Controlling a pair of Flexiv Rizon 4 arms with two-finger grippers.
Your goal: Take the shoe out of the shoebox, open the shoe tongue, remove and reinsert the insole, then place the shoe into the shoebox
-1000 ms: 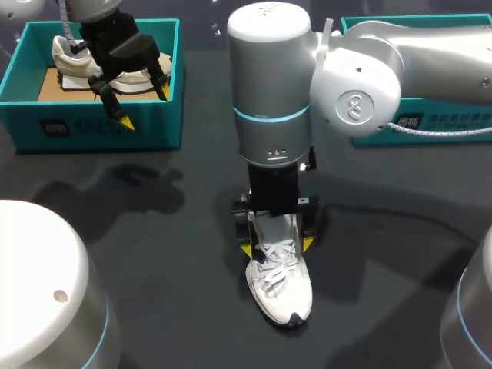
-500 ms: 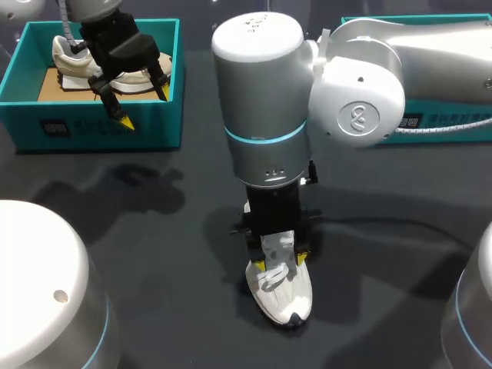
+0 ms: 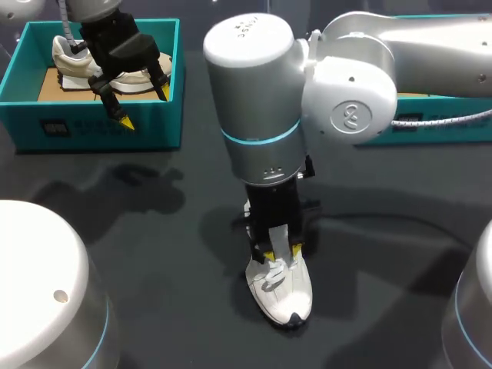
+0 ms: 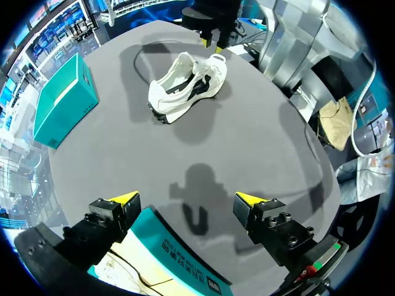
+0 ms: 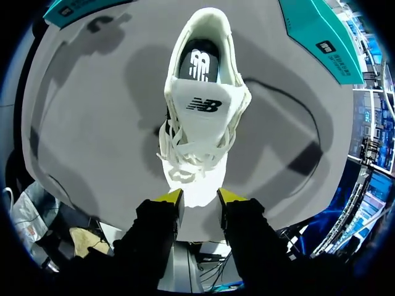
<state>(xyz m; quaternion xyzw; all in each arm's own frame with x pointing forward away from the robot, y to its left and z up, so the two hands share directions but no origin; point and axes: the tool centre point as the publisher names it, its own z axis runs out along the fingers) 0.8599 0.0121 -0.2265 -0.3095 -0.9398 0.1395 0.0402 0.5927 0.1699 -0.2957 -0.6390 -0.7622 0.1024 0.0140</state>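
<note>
Head view first — the white lace-up sneaker (image 3: pixel 280 296) stands upright on the dark grey table (image 3: pixel 154 231), out of its box, toe pointing toward the camera. The right gripper (image 3: pixel 281 253) is down on the laced front of the shoe; I cannot tell whether it pinches anything. The left gripper (image 3: pixel 144 107) is spread wide and holds nothing, hovering over the near wall of the open teal cardboard shoebox (image 3: pixel 92 131) — a cream-and-tan sneaker (image 3: pixel 69 54) lies inside. A second teal box (image 3: pixel 430 127) sits far right.

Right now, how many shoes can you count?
2. A white shoe lies on the table under the right gripper; a beige shoe sits in the left shoebox. The right shoebox may hide more.
</note>
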